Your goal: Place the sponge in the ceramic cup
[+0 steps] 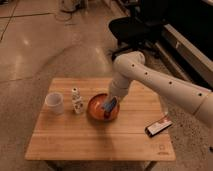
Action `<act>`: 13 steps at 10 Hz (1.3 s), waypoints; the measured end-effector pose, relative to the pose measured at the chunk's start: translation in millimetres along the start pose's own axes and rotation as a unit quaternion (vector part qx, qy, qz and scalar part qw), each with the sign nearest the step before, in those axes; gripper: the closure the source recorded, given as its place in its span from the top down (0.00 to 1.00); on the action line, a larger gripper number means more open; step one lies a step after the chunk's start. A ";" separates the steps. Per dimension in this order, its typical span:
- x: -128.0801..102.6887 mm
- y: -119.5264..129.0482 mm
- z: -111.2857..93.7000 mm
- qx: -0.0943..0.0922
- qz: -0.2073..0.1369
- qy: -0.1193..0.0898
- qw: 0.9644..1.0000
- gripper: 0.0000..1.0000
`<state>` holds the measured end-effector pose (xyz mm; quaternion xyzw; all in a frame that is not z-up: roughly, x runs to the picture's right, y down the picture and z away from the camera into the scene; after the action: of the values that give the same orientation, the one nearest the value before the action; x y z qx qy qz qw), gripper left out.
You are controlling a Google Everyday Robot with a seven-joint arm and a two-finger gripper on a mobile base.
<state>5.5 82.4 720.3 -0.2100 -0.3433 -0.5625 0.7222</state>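
Note:
The sponge [111,103] shows as a small blue patch right at the tip of my gripper [108,106], above the orange bowl [96,109] at the middle of the wooden table [100,141]. My white arm reaches over the bowl from the right. Whether the sponge is gripped or only lies against the gripper is unclear. The pale ceramic cup [54,103] stands upright at the table's left, well apart from the gripper.
A small white patterned bottle [76,100] stands between cup and bowl. A flat red-white-black box [158,125] lies near the table's right edge. A black office chair [131,29] stands on the floor behind the table.

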 end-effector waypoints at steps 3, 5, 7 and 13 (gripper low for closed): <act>-40.7 -48.6 -4.0 -0.009 -0.053 -0.025 0.998 0.00; -57.9 -72.4 -15.0 -0.015 -0.084 -0.019 0.996 0.00; -75.2 -101.1 -23.9 -0.020 -0.119 -0.007 0.993 0.00; -105.4 -181.0 -32.1 -0.021 -0.195 0.023 0.980 0.00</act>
<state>-173.2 80.2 606.4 -0.1406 -0.3491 -0.7044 0.6018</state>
